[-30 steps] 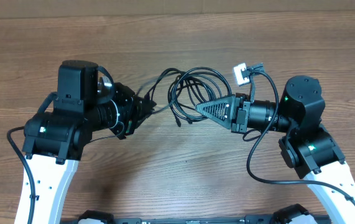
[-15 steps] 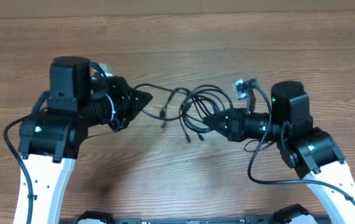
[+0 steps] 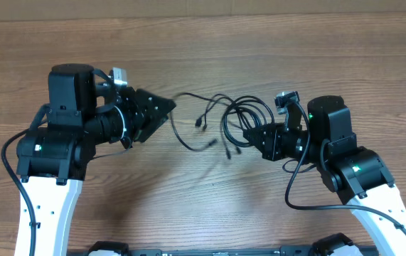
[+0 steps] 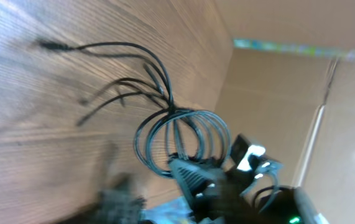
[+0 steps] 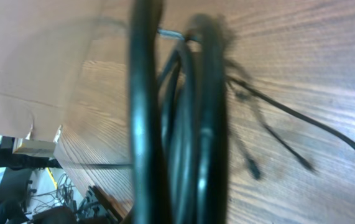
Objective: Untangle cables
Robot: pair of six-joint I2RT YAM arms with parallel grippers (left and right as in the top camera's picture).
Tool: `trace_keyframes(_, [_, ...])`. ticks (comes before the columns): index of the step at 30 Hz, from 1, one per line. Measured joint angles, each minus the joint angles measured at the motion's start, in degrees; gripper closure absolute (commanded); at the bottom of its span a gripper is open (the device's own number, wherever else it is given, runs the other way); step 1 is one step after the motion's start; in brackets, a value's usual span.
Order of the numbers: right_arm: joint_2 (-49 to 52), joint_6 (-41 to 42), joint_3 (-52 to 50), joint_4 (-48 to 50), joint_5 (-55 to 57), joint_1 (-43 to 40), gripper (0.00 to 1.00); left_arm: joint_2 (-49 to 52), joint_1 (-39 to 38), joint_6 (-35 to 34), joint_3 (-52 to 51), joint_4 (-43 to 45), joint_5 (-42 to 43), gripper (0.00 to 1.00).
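The cables [image 3: 249, 114] are thin black cords wound in a coil, with several loose plug ends [image 3: 201, 122] trailing left over the wooden table. My right gripper [image 3: 249, 134] is shut on the coil's lower right edge and holds it up. In the right wrist view the coil [image 5: 189, 112] fills the frame right at the jaws. My left gripper [image 3: 168, 107] stands left of the loose ends, apart from them, open with nothing in it. The left wrist view shows the coil [image 4: 183, 134] ahead and the right gripper [image 4: 193, 177] on it. Its own finger [image 4: 120, 200] is a blur.
The wooden table [image 3: 203, 57] runs to a cardboard wall [image 4: 276, 93] at the far side. Both arms' bases sit near the front edge. The right arm's own thicker black wire [image 3: 291, 188] loops beside its wrist.
The left gripper has let go of the cable end and stayed in about the same place. The freed ends swung down. The right gripper, still holding the coil, moved right and turned.
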Motion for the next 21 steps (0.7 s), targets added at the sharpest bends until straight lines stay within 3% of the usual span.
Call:
trace_keyframes(9, [0.0,-0.04,0.0,12.33,-9.88,0.0,0.96,0.0,-0.02,15.85,0.0,-6.19,-1.25,0.0])
trace_keyframes(16, [0.0,2.49,0.0,21.86,-18.62,0.0,0.96,0.0,-2.14,25.14,0.02,-4.39,0.35,0.0])
trace_keyframes(21, [0.0,5.03,-0.02,25.33,-22.43,0.0,0.96,0.0,-3.96,28.09,0.02,-1.7,3.58,0.0])
